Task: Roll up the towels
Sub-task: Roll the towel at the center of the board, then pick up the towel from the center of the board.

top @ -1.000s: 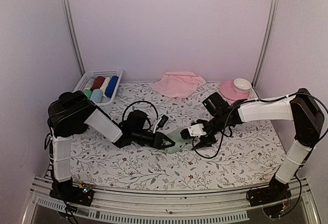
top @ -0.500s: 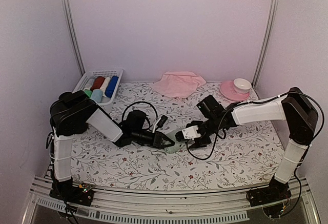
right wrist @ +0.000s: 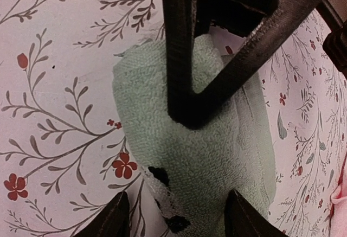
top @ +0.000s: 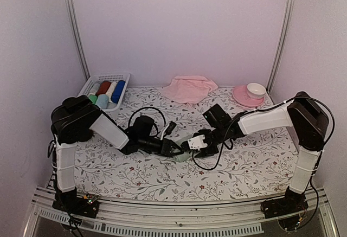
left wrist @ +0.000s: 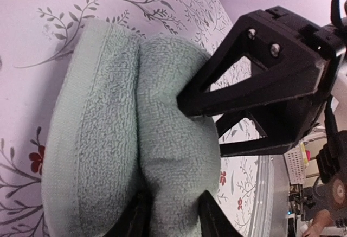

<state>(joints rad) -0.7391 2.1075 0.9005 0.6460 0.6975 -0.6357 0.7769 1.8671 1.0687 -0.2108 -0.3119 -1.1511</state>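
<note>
One floral-print cloth tabletop point(top: 255, 164): at its middle the right gripper point(top: 191, 146) has slid leftward, fingers spread astride the pale mint-green terry towel point(left wrist: 108, 139), which the left gripper point(top: 174, 150) is letting go of, so its roll is probably being tightened.

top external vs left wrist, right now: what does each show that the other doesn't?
Only top external: the pink towel lying loose at the back, the basket of rolled cloths, and the saucer with its cup.
Only left wrist: the mint towel up close, with its terry pile and hemmed edge. It is bunched into two bulges, one sitting between the left gripper's fingers.
Both: the mint towel, with the right gripper against it.
</note>
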